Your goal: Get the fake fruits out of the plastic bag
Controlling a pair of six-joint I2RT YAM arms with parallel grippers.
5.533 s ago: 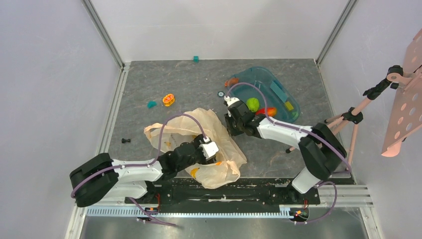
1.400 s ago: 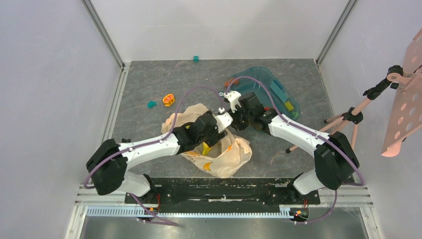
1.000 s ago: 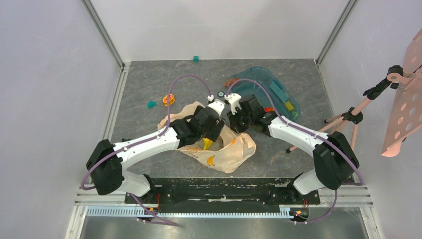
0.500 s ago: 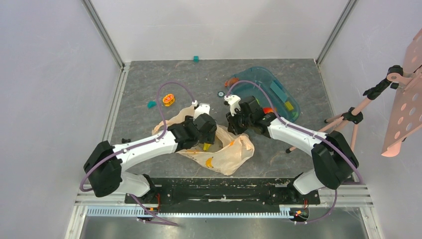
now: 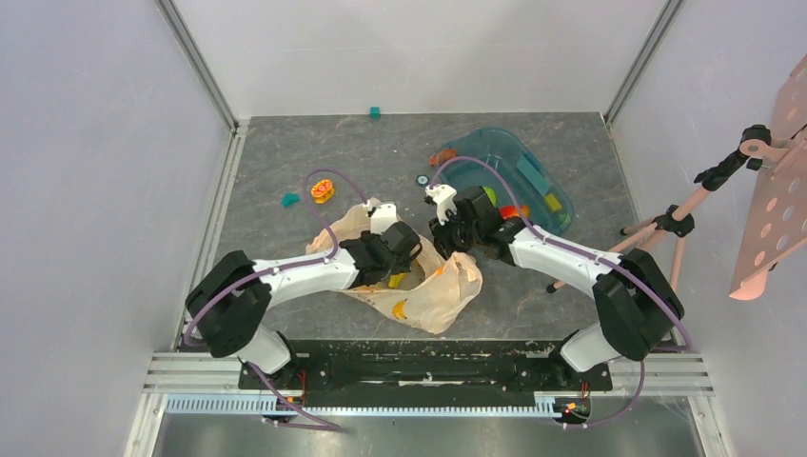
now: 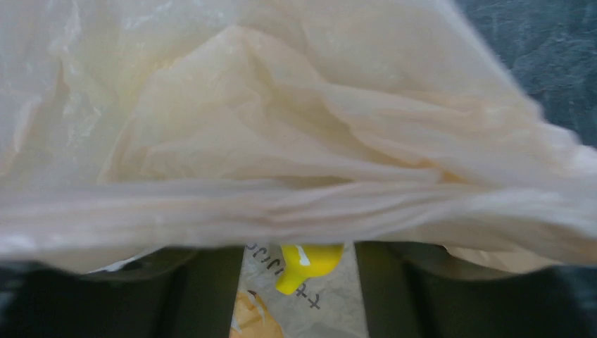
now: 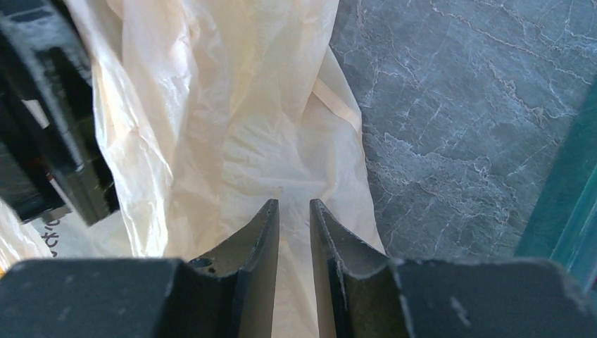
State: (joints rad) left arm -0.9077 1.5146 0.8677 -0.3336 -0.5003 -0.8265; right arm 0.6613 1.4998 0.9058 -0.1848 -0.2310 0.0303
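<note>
Grey marbled table point(image 5: 285, 152): plastic bag point(image 5: 433, 295) lies crumpled at centre, twd the arm bases. Teal tub point(image 5: 547, 181) at far right holds green fruit point(image 5: 488, 195) and red-orange fruit point(image 5: 512, 211), both outside the bag. Left gripper point(image 6: 299, 243) is inside the bag mouth, jaws apart. Yellow banana point(image 6: 306, 264) end sits btwn them in the bag, gap each side; fingertips hidden by film. Right gripper point(image 7: 293, 211) is part open by the bag's film at its far right edge.

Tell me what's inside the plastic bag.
Inside the plastic bag, a yellow banana tip shows between the open fingers of the left gripper, lying on the printed film. The bag's crumpled folds and the gripper cover the rest, so any other fruit there cannot be seen.
</note>
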